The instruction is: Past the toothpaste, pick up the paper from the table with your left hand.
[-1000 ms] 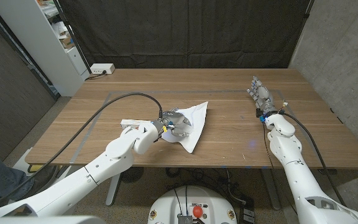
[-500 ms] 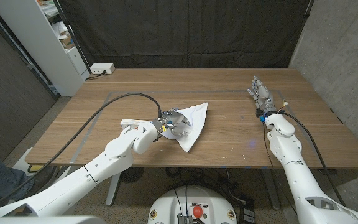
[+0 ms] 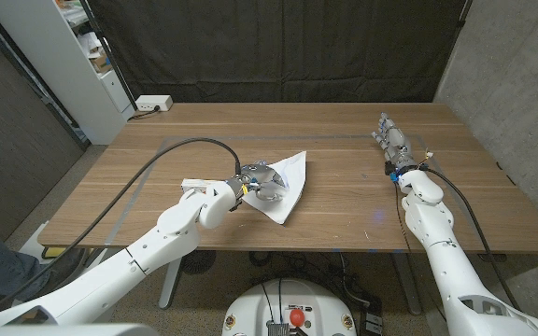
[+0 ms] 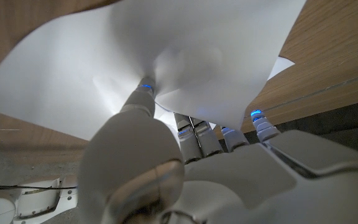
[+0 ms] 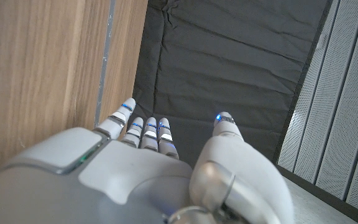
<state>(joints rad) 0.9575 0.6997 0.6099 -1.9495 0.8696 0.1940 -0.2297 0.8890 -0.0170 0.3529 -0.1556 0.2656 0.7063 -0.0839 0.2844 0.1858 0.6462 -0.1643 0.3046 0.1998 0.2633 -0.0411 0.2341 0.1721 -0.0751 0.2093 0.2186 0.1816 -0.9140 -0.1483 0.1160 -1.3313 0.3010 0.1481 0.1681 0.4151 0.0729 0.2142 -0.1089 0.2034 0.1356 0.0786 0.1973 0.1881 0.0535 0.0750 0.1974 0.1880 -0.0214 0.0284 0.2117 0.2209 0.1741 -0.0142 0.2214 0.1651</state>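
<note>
Paper [image 3: 286,185] lies on wooden table [image 3: 344,196] before dark curtain [image 3: 278,47].

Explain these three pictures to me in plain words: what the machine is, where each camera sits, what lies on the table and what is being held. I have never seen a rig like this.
This is a two-armed white robot standing at a wooden table. The wide picture comes from a camera on its head, looking down; its arms enter from the bottom corners. The other two come from cameras on its wrists, looking along the palm of each hand, so they appear turned. In the middle of the table the left hand grips a crumpled white sheet of paper; the left wrist view shows the fingers pushed into the sheet. A flat white box lies beside that arm. The right hand holds nothing, fingers straight, at the table's right side.
</note>
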